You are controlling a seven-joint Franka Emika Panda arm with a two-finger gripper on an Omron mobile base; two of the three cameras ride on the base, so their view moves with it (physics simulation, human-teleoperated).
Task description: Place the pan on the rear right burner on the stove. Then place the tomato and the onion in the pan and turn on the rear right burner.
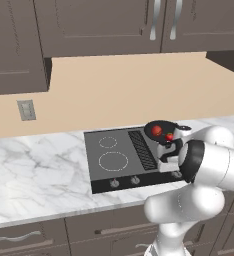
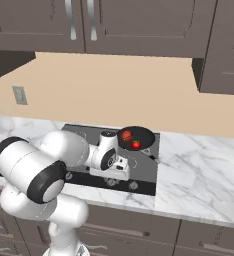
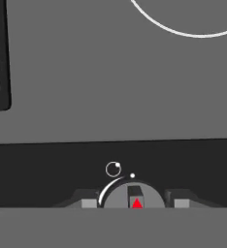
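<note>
The pan [image 2: 135, 138] sits on the rear right burner with the tomato [image 2: 136, 144] and onion [image 2: 126, 135] inside; what remains, I judge, is the knob [image 3: 133, 197]. The gripper [image 3: 135, 203] hangs straight over it, fingers [image 3: 89, 203] flanking it left and right but apart from it (jaws part-open, gripping nothing), so the move is closing inward.

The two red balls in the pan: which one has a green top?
The tomato, the brighter ball, has the green stem top. It lies in the pan nearer the front of the stove than the onion, which is duller red with no green.
</note>
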